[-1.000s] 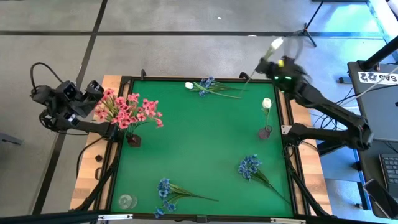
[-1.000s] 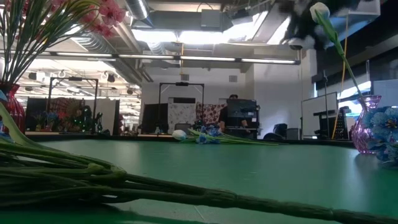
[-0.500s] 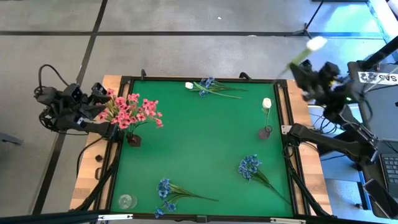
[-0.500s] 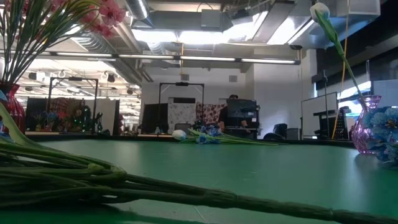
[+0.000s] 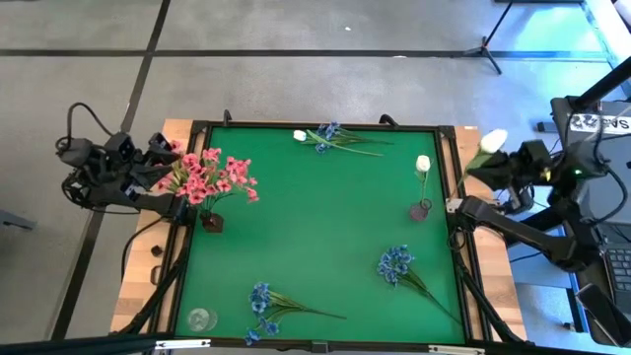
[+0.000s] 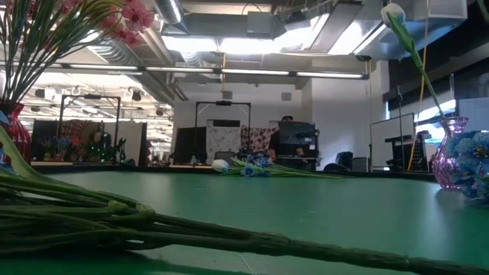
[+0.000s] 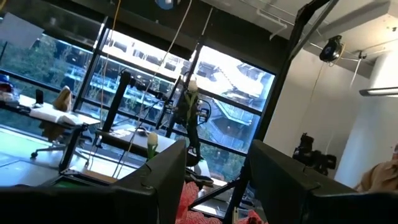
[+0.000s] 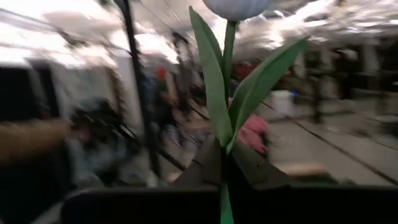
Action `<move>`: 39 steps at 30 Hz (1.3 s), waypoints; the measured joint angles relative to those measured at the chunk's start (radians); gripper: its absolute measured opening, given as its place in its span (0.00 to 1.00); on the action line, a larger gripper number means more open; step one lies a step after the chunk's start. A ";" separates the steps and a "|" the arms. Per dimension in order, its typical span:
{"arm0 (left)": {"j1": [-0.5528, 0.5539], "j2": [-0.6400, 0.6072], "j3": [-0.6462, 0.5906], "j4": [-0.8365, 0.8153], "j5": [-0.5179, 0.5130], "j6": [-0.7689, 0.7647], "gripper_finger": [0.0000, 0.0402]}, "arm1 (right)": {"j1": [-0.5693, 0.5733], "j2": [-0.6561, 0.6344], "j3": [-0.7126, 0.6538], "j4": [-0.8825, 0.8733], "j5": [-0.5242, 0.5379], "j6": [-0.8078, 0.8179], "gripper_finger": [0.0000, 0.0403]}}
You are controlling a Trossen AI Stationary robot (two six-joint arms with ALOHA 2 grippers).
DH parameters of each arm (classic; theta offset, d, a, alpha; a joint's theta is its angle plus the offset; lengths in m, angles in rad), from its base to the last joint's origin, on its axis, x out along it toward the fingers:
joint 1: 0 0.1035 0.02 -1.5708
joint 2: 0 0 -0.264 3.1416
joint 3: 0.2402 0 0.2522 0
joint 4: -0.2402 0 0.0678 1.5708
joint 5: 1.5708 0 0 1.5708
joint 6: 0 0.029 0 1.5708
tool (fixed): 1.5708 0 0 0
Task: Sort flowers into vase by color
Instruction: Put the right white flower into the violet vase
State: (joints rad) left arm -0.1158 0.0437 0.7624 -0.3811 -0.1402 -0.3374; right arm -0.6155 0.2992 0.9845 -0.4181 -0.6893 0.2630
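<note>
Right gripper (image 5: 493, 161) jaws clamp a smooth white tulip's (image 5: 494, 140) thin stem.

The tabletop (image 5: 315, 227) is plain deep green inside a black frame. Pink blossoms (image 5: 209, 176) crowd a dark red vase (image 5: 212, 222). Blue sprigs (image 5: 396, 262) on green stems lie about. One white bud (image 5: 423, 163) stands in a pink glass vase (image 6: 451, 151); another white bud (image 5: 494, 141), green-leaved, sits between black fingers (image 8: 205, 165).

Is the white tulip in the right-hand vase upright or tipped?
Upright-ish: the white tulip leans slightly, stem seated in the pink vase; high view shows its bud above that vase.
</note>
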 joint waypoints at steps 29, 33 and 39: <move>0.000 0.000 0.000 0.000 0.000 -0.003 0.43 | 0.000 -0.294 -0.375 -0.072 0.451 -0.167 0.00; 0.000 0.000 0.000 -0.001 -0.001 -0.003 0.43 | 0.000 -0.294 -0.385 -0.093 0.446 -0.167 0.00; 0.000 0.000 0.000 -0.001 -0.001 -0.003 0.43 | 0.000 -0.294 -0.386 -0.192 0.398 -0.184 0.03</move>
State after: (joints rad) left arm -0.1158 0.0437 0.7624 -0.3817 -0.1410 -0.3405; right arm -0.6155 0.0048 0.5986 -0.6103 -0.2915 0.0795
